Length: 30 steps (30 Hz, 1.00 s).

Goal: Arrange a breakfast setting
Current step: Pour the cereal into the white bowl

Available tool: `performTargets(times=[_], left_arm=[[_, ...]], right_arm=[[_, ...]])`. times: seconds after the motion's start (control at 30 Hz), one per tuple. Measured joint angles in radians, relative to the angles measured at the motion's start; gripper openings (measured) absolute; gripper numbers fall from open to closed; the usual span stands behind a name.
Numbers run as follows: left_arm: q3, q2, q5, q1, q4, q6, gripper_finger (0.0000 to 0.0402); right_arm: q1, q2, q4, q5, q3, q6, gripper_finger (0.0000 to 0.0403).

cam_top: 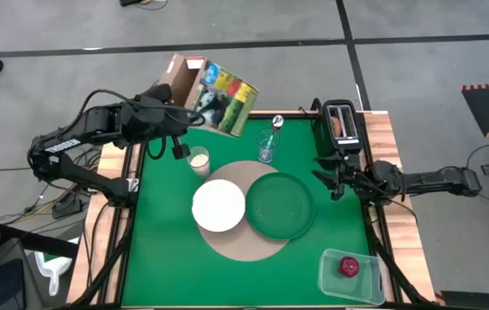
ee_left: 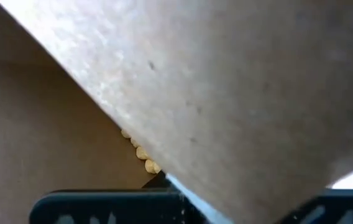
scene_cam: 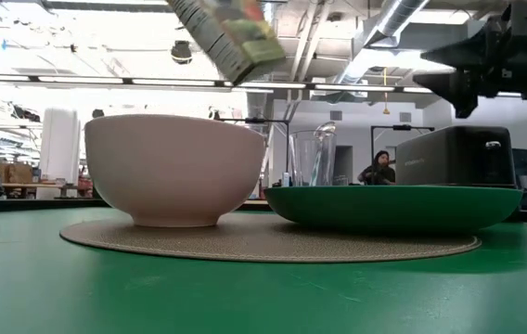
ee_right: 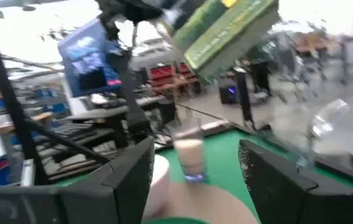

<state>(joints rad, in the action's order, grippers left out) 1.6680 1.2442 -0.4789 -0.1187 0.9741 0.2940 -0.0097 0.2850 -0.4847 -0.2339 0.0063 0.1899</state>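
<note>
My left gripper (cam_top: 178, 110) is shut on a printed cereal box (cam_top: 214, 96), raised over the table's far left; it also shows at the top of the low view (scene_cam: 226, 32). A white bowl (cam_top: 219, 205) and a green plate (cam_top: 279, 205) sit side by side on the round tan mat (cam_top: 249, 245). A cup of white liquid (cam_top: 199, 160), a clear glass (cam_top: 267, 146) and a spoon (cam_top: 277, 121) stand farther back. My right gripper (cam_top: 329, 179) is open and empty beside the plate's right rim. A red fruit (cam_top: 348, 266) lies in a clear tub. My left gripper holds the cereal box by its brown cardboard side (cam_top: 176, 86) near the open end, coming angled downward from the table's left. In the left wrist view cardboard (ee_left: 226, 81) fills the picture above the dark fingers. The box is lifted clear and tilted; loose cereal pieces (ee_left: 142, 152) show inside.
A black toaster (cam_top: 341, 125) stands at the far right edge with something brown in a slot. The clear tub (cam_top: 352, 275) sits at the near right corner. Green table surface lies open at the near left (cam_top: 167, 267).
</note>
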Motion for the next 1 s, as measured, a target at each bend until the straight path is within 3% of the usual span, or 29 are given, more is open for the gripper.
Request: performTargets(times=[0.1, 0.27, 0.67, 0.83, 1.0], left_arm=[[0.000, 0.000, 0.040, 0.023, -0.042, 0.016, 0.0000], [-0.022, 0.000, 0.085, 0.057, -0.101, 0.041, 0.0000], [-0.037, 0.070, 0.142, 0.100, -0.176, 0.120, 0.0000], [-0.037, 0.107, 0.179, 0.118, -0.245, 0.155, 0.0000], [-0.037, 0.135, 0.201, 0.128, -0.281, 0.177, 0.0000]], right_arm=[[0.001, 0.043, -0.094, 0.043, 0.000, -0.050, 0.0269], [0.000, 0.077, -0.217, -0.007, 0.000, -0.138, 0.0270], [-0.034, 0.082, -0.246, -0.004, 0.000, -0.035, 0.0274], [-0.079, 0.118, -0.231, -0.003, 0.001, 0.051, 0.0306], [-0.115, 0.177, -0.216, 0.031, 0.021, 0.098, 0.0367]])
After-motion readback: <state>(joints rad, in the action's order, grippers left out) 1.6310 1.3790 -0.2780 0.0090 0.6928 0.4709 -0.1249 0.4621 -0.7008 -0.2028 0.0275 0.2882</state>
